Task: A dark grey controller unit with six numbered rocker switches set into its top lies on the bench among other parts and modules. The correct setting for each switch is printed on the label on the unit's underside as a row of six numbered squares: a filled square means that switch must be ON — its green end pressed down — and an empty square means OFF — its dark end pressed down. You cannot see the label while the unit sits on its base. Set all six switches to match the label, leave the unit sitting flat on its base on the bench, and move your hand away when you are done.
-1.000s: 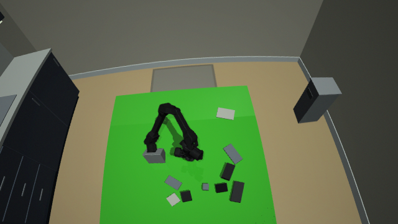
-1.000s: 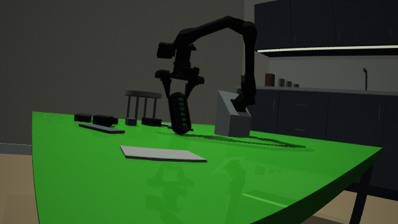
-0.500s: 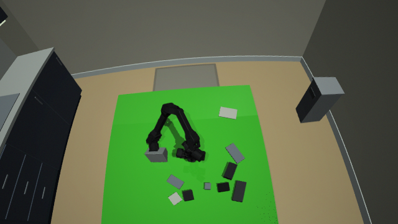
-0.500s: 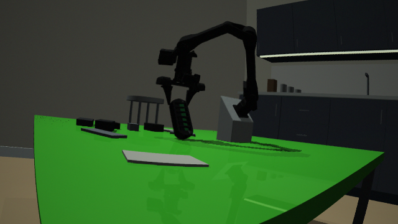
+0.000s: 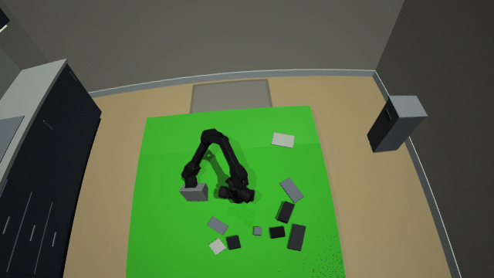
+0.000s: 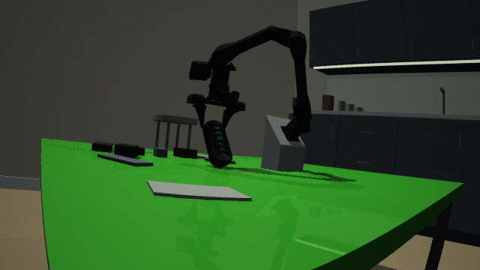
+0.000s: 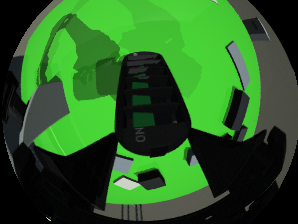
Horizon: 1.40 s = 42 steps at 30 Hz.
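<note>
The dark controller unit (image 6: 218, 145) (image 7: 152, 143) stands on one narrow end, leaning, with its lower end at or just above the green bench (image 6: 112, 225). Its switch face shows in the exterior view and the wrist view, with green switch ends in a row and the word ON at the end nearest the wrist camera. Single switch positions are too dark to tell for certain. My gripper (image 6: 214, 126) (image 7: 153, 135) is shut on the unit, a fingertip against each side near its upper end. The label on the underside is hidden. In the top view the arm hides the unit.
A grey wedge-shaped base (image 5: 196, 193) (image 6: 271, 146) carries the arm. A white plate (image 5: 282, 140) (image 6: 196, 190) and a grey plate (image 5: 292, 189) (image 6: 125, 160) lie apart. Black blocks (image 5: 285, 211) (image 5: 296, 237) (image 5: 233, 242), a small grey cube (image 5: 257, 231) and another grey plate (image 5: 218, 225) lie around.
</note>
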Each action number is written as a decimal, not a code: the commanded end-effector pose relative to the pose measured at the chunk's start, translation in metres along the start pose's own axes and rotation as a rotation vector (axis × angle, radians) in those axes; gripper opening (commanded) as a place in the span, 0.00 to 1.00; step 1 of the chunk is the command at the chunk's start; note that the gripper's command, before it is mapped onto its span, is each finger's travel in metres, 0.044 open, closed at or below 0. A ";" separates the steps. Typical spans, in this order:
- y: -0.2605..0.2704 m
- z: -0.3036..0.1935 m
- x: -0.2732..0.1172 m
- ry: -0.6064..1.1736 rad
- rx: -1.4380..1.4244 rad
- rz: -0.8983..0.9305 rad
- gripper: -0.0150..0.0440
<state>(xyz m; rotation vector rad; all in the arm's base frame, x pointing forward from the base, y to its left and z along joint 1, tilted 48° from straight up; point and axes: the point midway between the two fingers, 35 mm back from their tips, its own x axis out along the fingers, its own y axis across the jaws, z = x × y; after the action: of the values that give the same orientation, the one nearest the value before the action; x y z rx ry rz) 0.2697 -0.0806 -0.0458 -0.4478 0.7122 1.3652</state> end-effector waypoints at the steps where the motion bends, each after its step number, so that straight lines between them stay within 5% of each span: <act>1: 0.003 -0.002 0.009 -0.015 0.003 0.021 0.83; 42: 0.004 -0.025 0.029 -0.015 0.003 0.021 0.83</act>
<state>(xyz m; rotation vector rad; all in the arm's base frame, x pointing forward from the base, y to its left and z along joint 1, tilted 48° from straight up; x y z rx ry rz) 0.2653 -0.0833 -0.0792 -0.4524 0.7174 1.3675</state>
